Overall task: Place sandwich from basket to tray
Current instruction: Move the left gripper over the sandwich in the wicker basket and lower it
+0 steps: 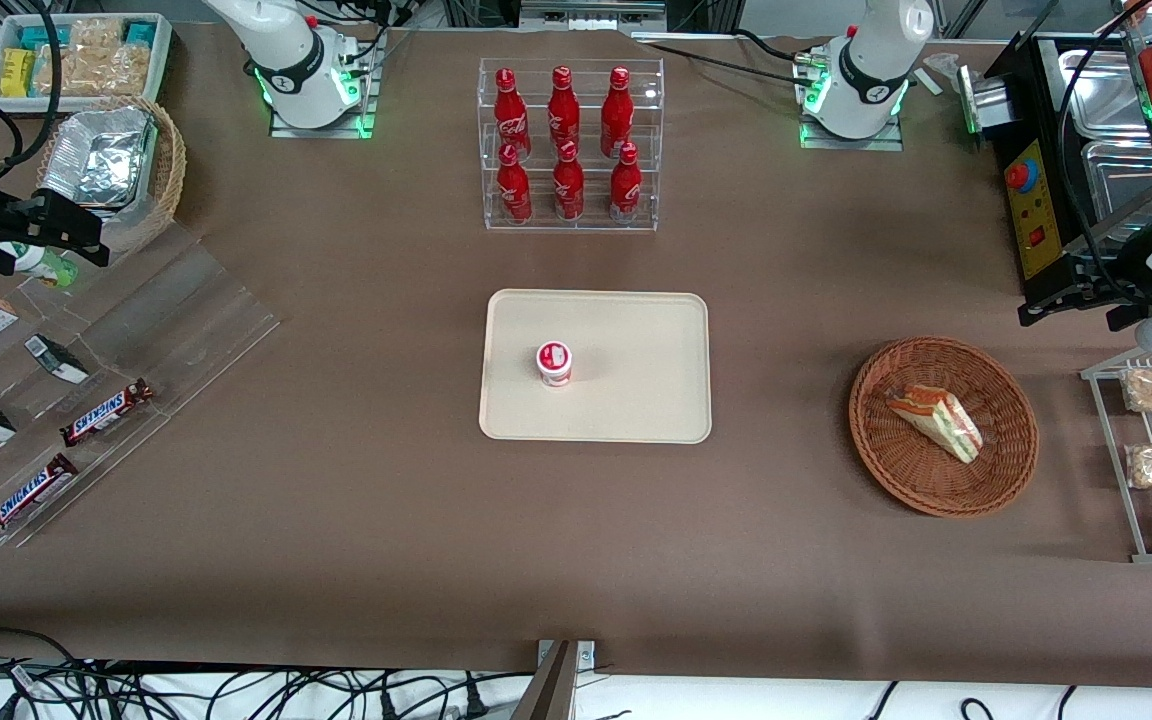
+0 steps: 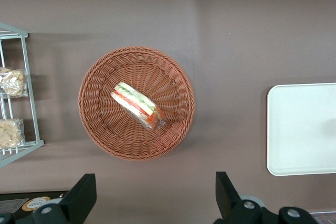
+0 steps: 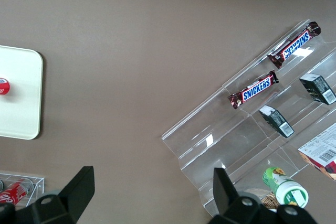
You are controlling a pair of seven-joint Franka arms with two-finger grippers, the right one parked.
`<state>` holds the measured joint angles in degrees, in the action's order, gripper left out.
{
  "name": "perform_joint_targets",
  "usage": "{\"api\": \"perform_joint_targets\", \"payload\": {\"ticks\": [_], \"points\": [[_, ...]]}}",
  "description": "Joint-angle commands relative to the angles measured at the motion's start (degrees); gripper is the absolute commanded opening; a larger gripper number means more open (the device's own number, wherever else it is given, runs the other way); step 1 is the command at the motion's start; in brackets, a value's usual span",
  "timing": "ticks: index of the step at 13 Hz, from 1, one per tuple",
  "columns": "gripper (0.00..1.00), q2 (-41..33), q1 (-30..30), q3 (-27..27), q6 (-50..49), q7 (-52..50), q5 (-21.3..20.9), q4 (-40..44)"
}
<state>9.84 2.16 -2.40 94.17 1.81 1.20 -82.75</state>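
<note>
The sandwich (image 1: 936,420), a wrapped wedge with red and green layers, lies in the round reddish-brown basket (image 1: 946,495) toward the working arm's end of the table. The left wrist view looks straight down on the sandwich (image 2: 137,105) in the basket (image 2: 102,129). My left gripper (image 2: 152,198) hangs high above the table beside the basket, open wide and empty, both black fingers (image 2: 80,196) clear of the rim. The cream tray (image 1: 636,390) lies flat at mid-table, and its edge shows in the left wrist view (image 2: 302,129). A small red-and-white cup (image 1: 554,362) stands on the tray.
A wire rack (image 1: 1136,470) with pale snack packs stands beside the basket, toward the table's end. A clear rack of red bottles (image 1: 569,145) stands farther from the camera than the tray. A yellow-faced control box (image 1: 1036,200) sits near the working arm's base.
</note>
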Motion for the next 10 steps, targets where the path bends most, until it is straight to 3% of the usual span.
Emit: {"api": "perform_joint_targets", "payload": {"ticks": [1,6,10], "points": [[1.0,-0.3,0.3,0.0,0.2,1.7,0.6,-0.1],[1.0,2.6,0.3,0.6,0.7,0.7,0.6,0.0],[1.0,6.5,0.8,0.8,8.5,-4.4,-2.3,-3.1]]}}
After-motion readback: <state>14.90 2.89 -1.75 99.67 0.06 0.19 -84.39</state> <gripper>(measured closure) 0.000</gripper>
